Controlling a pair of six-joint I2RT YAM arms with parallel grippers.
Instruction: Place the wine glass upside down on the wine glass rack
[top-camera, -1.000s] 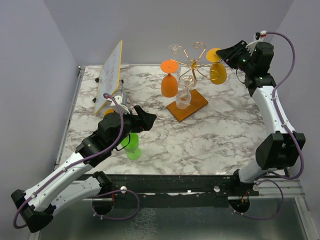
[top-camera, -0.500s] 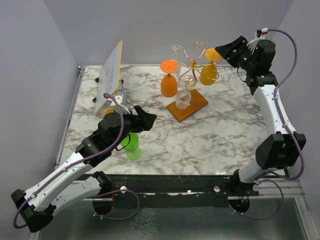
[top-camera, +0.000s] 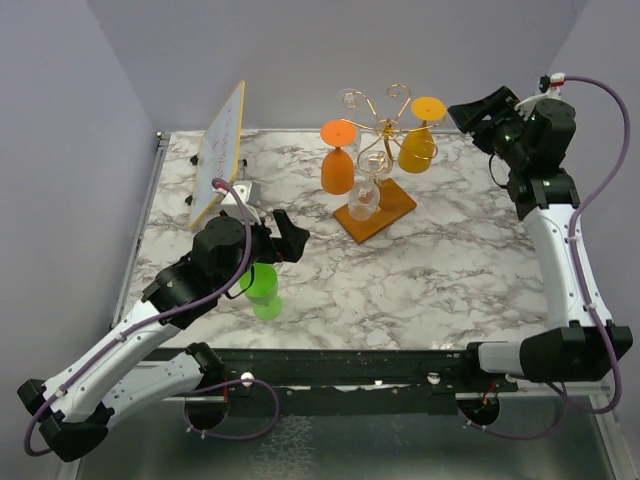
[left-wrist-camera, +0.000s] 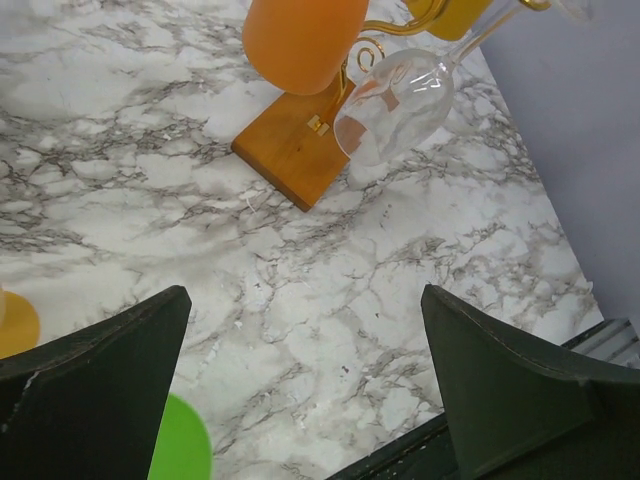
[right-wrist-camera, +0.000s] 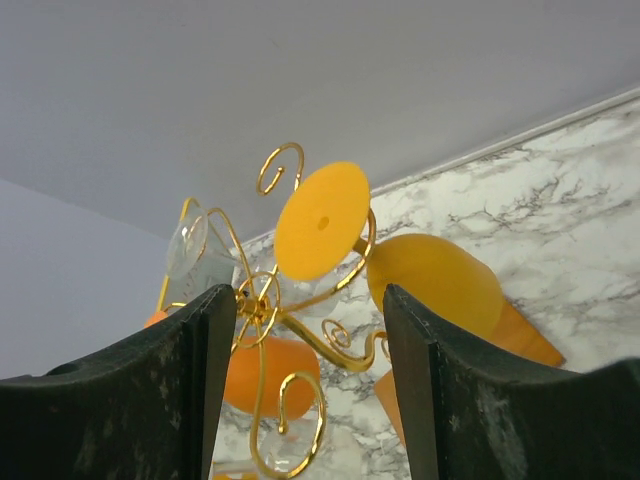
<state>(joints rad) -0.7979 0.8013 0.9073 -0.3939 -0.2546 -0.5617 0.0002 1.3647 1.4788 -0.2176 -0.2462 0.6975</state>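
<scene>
Amber wine glass (top-camera: 417, 150) hangs inverted on the wine glass rack (top-camera: 375, 120), upper centre; right gripper (top-camera: 457, 108) and left gripper (top-camera: 295, 236) gape empty. Green glass (top-camera: 263, 290) unhung, lower left.

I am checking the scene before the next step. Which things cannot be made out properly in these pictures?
- Green glass: in the top view, the left arm covers its upper part. The left wrist view shows only a sliver at the bottom edge.
- Whiteboard writing: in the top view, it is too small to read.
- Yellow object: in the left wrist view, it is cut off by the left edge, so I cannot identify it.
</scene>
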